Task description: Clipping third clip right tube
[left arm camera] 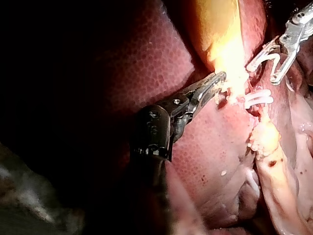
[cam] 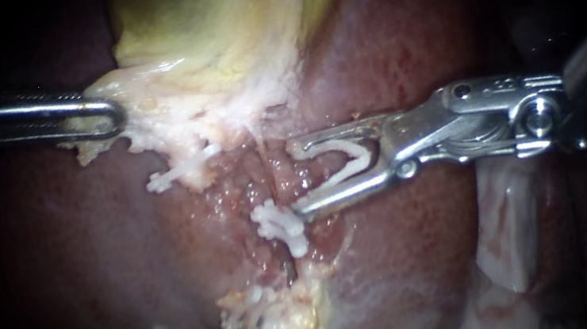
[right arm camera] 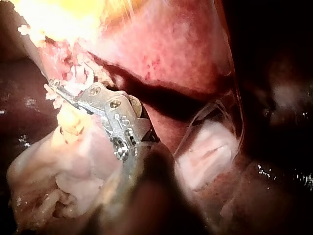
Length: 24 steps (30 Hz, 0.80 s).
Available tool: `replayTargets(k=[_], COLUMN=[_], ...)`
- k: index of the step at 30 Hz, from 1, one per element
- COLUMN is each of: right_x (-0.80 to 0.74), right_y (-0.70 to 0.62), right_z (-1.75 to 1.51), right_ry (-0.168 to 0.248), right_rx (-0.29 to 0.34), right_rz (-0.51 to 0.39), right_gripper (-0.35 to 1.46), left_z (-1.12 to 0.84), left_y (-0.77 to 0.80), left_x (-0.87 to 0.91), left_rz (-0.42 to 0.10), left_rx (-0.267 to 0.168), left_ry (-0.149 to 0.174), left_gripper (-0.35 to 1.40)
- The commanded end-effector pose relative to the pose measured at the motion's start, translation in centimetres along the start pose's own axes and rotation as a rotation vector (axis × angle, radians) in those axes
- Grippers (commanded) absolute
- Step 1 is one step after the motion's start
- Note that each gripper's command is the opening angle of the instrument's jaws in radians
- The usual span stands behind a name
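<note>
At 9 o'clock in the endoscope view my left instrument (cam: 109,115) comes in almost level. Its jaws are clamped on the pale tissue (cam: 143,131) that fringes the lower rim of the gallbladder (cam: 228,23), the yellow-green mass filling 12 o'clock. My left wrist camera agrees: both jaws pinch that fringe at their tips.

At 5 o'clock from that grip, a white left-hand clip (cam: 169,178) sits on a short stub of tissue. Closer to the middle, two more white ones, the lower clips (cam: 280,227), cross the right tube (cam: 274,184). That tube is a raw, reddish strand running from the pale fringe down toward a lump of yellow fat (cam: 290,326) at 6 o'clock.

My right instrument (cam: 294,179) enters from 3 o'clock. Its jaws stand wide apart but are not empty: a loaded clip (cam: 345,157) lies between them, one leg along each jaw, spread in a V that opens toward 9 o'clock. The jaw tips are just beside the tube on its 3 o'clock side. The lower tip is nearly touching the lower clips from 1 o'clock. I cannot tell whether the strand lies inside the V or just ahead of it. In my right wrist view the tips sit against raw tissue beside the fat, and the gap is hidden there.

Dark red liver (cam: 384,36) surrounds all of this, and a pale translucent membrane (cam: 507,231) lies at 4 o'clock under the right shaft.
</note>
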<state>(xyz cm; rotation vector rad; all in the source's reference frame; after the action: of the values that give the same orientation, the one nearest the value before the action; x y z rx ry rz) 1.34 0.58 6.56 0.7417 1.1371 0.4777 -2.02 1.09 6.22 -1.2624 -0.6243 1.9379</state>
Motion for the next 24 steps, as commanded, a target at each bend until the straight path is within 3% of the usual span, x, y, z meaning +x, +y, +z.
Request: replayTargets(k=[1,12,24], right_x=[-0.01,0.0,0.05], right_y=[0.03,0.18,0.14], right_z=[0.05,0.33,0.35], right_ry=[0.003,0.074,0.192], right_rx=[0.003,0.021,0.182], right_rz=[0.009,0.134,0.216], right_gripper=[0.45,0.45,0.45], left_z=[0.0,0.0,0.0], left_y=[0.0,0.01,0.01], left_x=[0.0,-0.01,-0.01], left_rz=[0.0,0.0,0.0], left_rx=[0.0,0.0,0.0], left_ry=[0.0,0.0,0.0], left_gripper=[-0.35,-0.35,-0.35])
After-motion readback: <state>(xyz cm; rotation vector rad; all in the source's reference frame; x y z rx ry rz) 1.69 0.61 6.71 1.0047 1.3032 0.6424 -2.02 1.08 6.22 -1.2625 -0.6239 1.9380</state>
